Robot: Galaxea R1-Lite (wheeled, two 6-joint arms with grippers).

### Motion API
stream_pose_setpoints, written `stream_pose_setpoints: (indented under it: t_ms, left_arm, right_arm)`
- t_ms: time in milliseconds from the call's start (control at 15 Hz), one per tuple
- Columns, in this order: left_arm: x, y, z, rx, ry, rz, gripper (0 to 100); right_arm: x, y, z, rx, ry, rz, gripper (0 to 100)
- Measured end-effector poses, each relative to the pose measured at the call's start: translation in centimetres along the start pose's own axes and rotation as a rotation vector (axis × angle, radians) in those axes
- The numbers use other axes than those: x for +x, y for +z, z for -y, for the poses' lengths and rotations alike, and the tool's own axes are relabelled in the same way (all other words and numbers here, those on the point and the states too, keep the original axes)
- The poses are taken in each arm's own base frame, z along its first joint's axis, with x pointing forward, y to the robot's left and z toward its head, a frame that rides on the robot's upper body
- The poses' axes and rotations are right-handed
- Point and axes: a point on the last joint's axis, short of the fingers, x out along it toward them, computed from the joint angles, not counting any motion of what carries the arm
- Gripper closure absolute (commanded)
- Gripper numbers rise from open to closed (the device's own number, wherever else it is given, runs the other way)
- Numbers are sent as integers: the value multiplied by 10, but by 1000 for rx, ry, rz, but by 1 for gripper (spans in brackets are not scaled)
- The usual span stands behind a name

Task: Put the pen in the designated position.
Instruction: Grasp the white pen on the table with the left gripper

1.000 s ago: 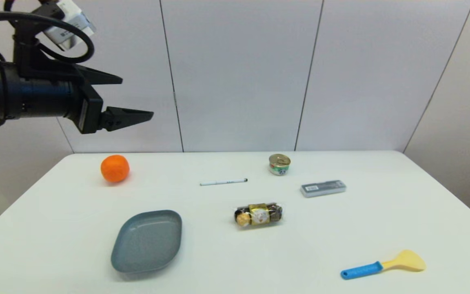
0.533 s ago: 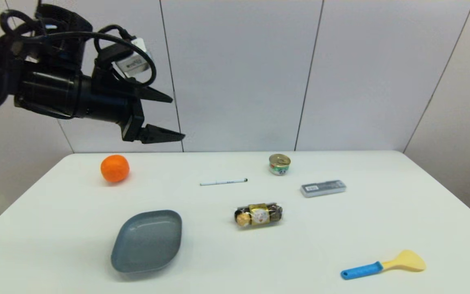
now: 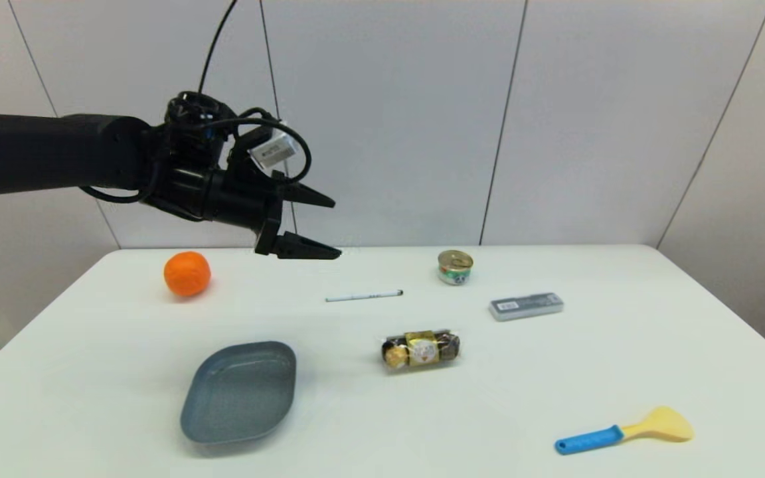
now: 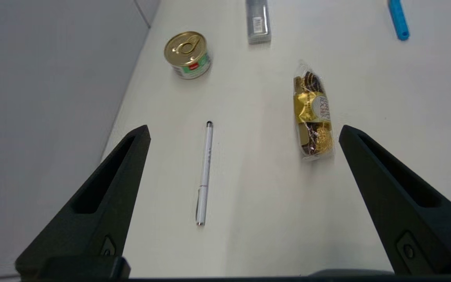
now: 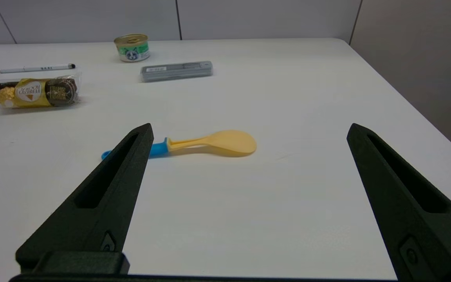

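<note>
We see the pen (image 3: pixel 364 296) lying flat on the white bench (image 3: pixel 621 372), between the orange (image 3: pixel 186 273) and the small tin can (image 3: pixel 455 267), behind the chocolate pack (image 3: pixel 421 350). Our left gripper (image 3: pixel 329 226) hangs in the air above the bench, short of the pen, its fingers spread wide and empty. Our right gripper (image 5: pixel 249 131) sits low near the spatula (image 5: pixel 194 144), fingers also wide apart, holding nothing.

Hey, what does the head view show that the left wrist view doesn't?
Only the head view shows the orange, the grey dish, the spatula's yellow blade and the left arm reaching in. Both views show the can's gold lid from above. Both show the pen, chocolates, grey case and the open left pincer.
</note>
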Motion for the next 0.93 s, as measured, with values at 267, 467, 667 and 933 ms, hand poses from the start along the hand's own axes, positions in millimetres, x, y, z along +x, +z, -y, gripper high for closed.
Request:
stream_pose_setpoints:
  t_ms: [267, 467, 667, 933]
  left_arm:
    - [22, -20, -20, -20, -21, 0, 0]
    - [38, -37, -33, -43, -16, -28, 0]
    - [52, -57, -40, -82, -31, -49, 0]
    - [69, -85, -44, -128, -50, -79, 0]
  right_arm:
    - [0, 0, 0, 0, 0, 0, 0]
    - [0, 0, 0, 0, 0, 0, 0]
    - [0, 0, 0, 0, 0, 0, 0]
    - [0, 0, 0, 0, 0, 0, 0]
